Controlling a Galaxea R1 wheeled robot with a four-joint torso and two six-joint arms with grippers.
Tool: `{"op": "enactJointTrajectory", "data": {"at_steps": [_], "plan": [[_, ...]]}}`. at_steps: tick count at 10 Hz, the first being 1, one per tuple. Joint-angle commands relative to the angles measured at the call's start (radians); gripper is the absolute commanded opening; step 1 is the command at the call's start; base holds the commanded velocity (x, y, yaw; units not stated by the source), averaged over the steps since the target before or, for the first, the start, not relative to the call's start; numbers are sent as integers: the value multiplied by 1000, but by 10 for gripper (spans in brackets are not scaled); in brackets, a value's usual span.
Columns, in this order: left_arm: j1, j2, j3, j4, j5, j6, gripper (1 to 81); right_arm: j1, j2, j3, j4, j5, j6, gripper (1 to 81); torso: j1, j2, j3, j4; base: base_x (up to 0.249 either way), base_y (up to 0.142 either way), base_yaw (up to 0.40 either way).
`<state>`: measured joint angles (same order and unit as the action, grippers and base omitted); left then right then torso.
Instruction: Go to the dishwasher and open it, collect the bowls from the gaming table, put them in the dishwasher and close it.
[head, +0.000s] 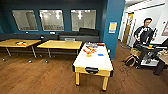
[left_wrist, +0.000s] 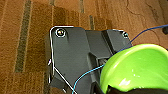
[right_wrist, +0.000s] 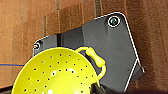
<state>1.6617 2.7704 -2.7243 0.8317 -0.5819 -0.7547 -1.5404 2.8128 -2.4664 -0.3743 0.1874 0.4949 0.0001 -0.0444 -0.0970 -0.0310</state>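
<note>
The gaming table (head: 93, 63), white-topped with a yellow edge band, stands ahead of me, a little right of centre. Bright small things in orange, red and blue sit on its far half. In the left wrist view a lime green bowl (left_wrist: 140, 67) hangs close over the brown floor, with my left gripper (left_wrist: 117, 90) shut on its rim. Over the same kind of floor, in the right wrist view, a yellow perforated bowl (right_wrist: 57, 75) with a loop handle is held by my right gripper (right_wrist: 98, 89). The dishwasher is out of view.
Two wooden-topped tables (head: 60, 44) (head: 12, 42) stand to the left before a dark bench (head: 80, 37) and a teal wall. A teal pillar (head: 113, 25) rises behind the gaming table. At the right, a person (head: 145, 31) stands at a cart (head: 150, 53), with bags on the floor.
</note>
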Motion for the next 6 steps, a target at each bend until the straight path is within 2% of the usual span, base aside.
{"op": "enactJointTrajectory", "data": {"at_steps": [1,4,6], "plan": [[-15,-31,-9,14,4,8,10,41,-19,9,-12,-34,2,10,0,0,0,0,0,0,0],[-15,-38,-9,14,-19,3,10,39,-23,9,-12,-33,2,10,0,0,0,0,0,0,-146],[-15,-37,-9,15,-19,3,10,39,-25,9,-11,-33,2,10,0,0,0,0,0,0,-292]]}}
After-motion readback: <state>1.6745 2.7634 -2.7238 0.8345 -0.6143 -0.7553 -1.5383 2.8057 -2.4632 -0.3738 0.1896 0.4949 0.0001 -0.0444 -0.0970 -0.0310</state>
